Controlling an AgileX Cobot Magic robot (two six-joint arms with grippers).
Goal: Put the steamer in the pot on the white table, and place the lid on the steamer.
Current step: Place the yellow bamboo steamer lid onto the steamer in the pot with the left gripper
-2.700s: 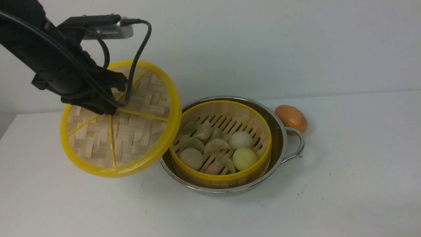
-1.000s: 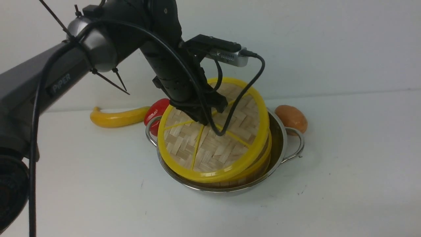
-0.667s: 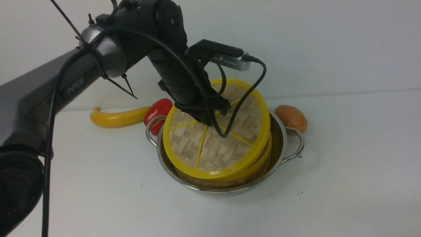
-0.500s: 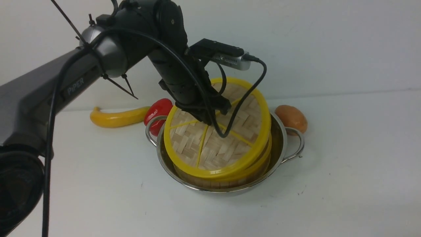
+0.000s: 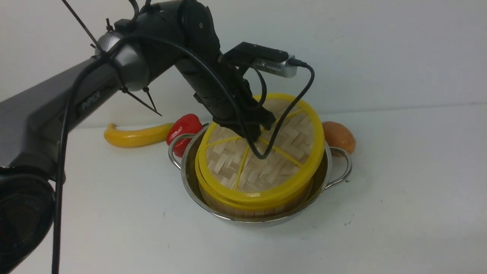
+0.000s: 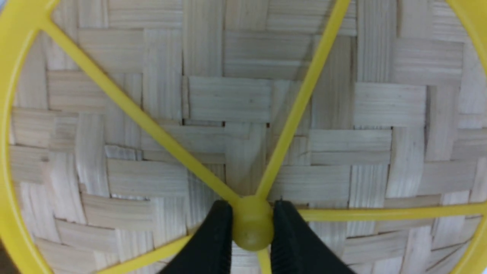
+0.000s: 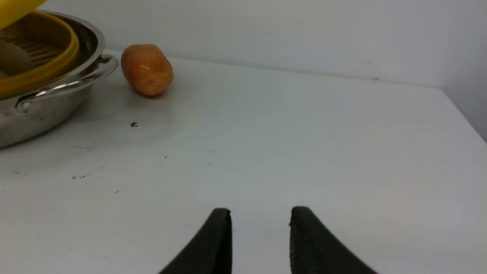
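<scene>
The left jaws pinch the centre knob (image 6: 253, 222) of the lid (image 5: 262, 163), so the disc hangs centred but tilted over the steamer (image 5: 251, 210) already seated in the pot (image 5: 189, 179); right jaws, part-open and empty, wait apart from the pot

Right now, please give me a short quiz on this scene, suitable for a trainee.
1. True or false: the left gripper is shut on the centre knob of the bamboo lid.
2. What lies by the right handle of the steel pot? A banana; B red pepper; C orange-brown potato.
3. Fill in: the right gripper hangs ___ over the white table.
Key: 1 true; 2 C; 3 open.
</scene>
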